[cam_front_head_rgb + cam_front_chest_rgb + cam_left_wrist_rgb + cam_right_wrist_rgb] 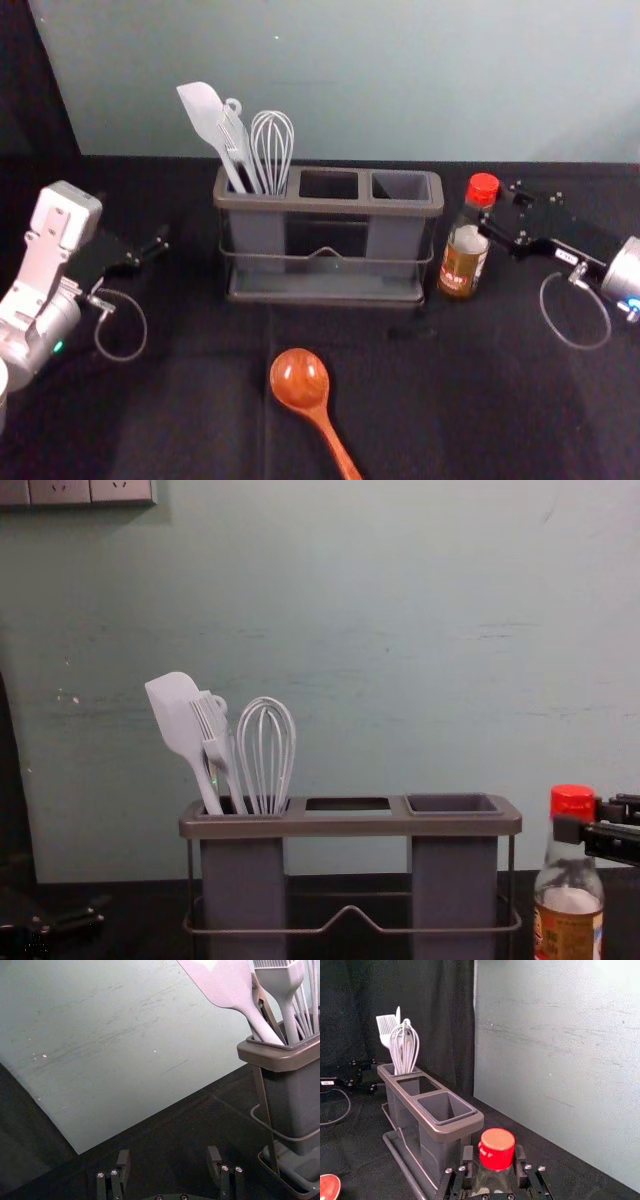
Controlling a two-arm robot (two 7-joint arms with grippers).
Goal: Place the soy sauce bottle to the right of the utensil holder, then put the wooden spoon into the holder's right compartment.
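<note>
One spoon (300, 380), handle cut off, lies in head view before the holder (325, 298), left tool (160, 243) apart. Left wrist view: wide open, empty. Right wrist view: right tool (494, 1167) hides the lower bottle (496, 1150), opening around its neck. Chest view crops its base, right of the holder.

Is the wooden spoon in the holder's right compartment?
No, the wooden spoon lies on the table in front of the utensil holder.

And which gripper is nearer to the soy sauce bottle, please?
The right gripper, opening around the neck of the bottle; the left gripper is farther away, beyond the left end of the utensil holder.
</note>
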